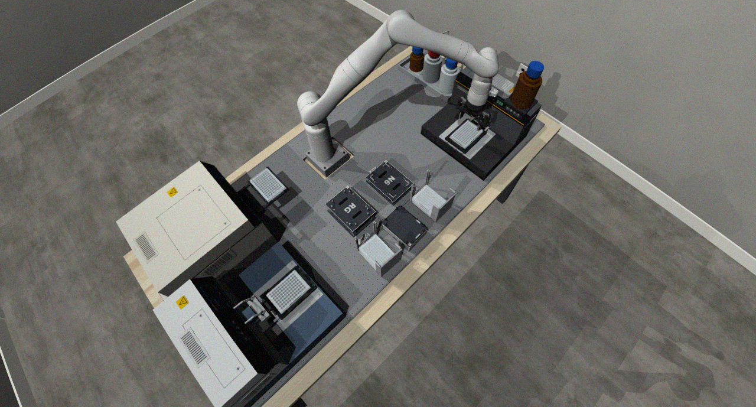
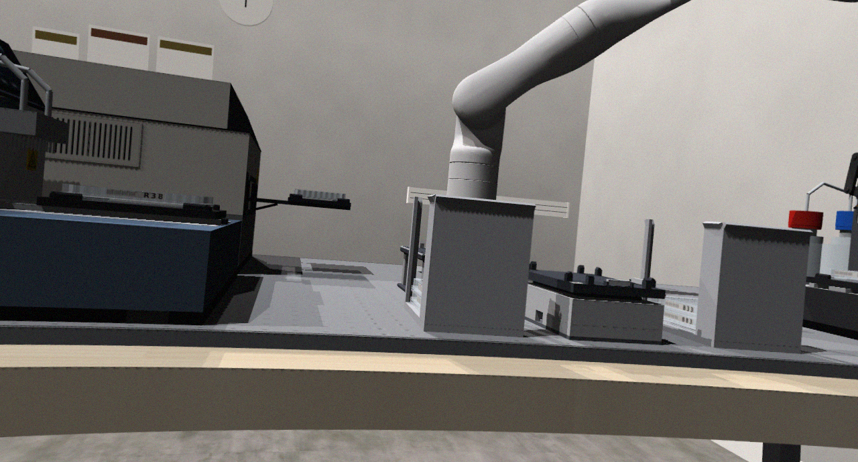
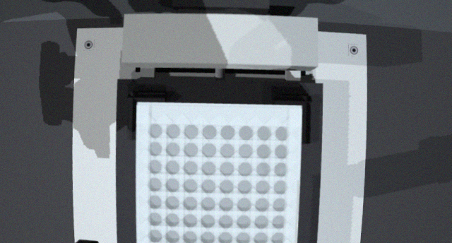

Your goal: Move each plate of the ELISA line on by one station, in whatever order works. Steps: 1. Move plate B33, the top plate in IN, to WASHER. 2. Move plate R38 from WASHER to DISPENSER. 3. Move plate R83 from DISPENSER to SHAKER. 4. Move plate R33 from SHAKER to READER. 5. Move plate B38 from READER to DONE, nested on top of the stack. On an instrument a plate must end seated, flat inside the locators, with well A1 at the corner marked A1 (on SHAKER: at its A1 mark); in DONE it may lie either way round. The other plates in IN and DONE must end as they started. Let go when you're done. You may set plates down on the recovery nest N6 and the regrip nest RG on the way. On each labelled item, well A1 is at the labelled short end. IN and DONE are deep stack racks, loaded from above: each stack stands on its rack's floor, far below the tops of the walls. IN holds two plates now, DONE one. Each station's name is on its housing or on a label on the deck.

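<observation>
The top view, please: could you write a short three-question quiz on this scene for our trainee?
1. True or false: the gripper is shut on a plate.
2. Multiple choice: the gripper hangs over the well plate that sits on (a) the black instrument beside the brown bottle, (b) nest RG, (c) nest N6.
3. In the exterior view, what label can be read on the plate on the blue-fronted instrument?

Key: 1. False; it is open and holds nothing. 2. a. 3. R38.
</observation>
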Motion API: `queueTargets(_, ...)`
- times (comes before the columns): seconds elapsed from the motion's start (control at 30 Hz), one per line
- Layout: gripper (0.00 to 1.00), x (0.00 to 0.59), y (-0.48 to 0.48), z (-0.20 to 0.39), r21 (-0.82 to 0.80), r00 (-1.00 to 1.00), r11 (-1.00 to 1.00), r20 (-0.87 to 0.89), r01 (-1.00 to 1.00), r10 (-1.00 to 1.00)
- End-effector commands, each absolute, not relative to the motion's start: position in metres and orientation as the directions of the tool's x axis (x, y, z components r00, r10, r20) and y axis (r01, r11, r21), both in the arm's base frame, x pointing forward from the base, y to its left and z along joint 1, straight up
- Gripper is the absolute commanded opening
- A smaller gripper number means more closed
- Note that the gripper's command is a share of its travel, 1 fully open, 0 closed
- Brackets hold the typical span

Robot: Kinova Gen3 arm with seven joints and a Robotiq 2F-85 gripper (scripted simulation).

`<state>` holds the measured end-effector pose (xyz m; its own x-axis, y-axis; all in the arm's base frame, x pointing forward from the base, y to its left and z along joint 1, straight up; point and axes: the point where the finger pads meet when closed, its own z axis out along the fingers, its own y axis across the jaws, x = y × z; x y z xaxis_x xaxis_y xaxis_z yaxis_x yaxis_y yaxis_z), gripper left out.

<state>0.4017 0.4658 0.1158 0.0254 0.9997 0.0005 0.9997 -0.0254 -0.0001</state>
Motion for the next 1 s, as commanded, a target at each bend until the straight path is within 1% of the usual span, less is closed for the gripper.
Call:
queueTargets(0.0, 1.0, 0.402, 0.466, 0.113, 0.001, 0.025, -0.025, 0.003, 1.0, 1.0)
queueTargets(0.97, 1.0, 0.402, 0.466, 0.079, 0.001, 0.025, -0.025, 0.003, 1.0, 1.0)
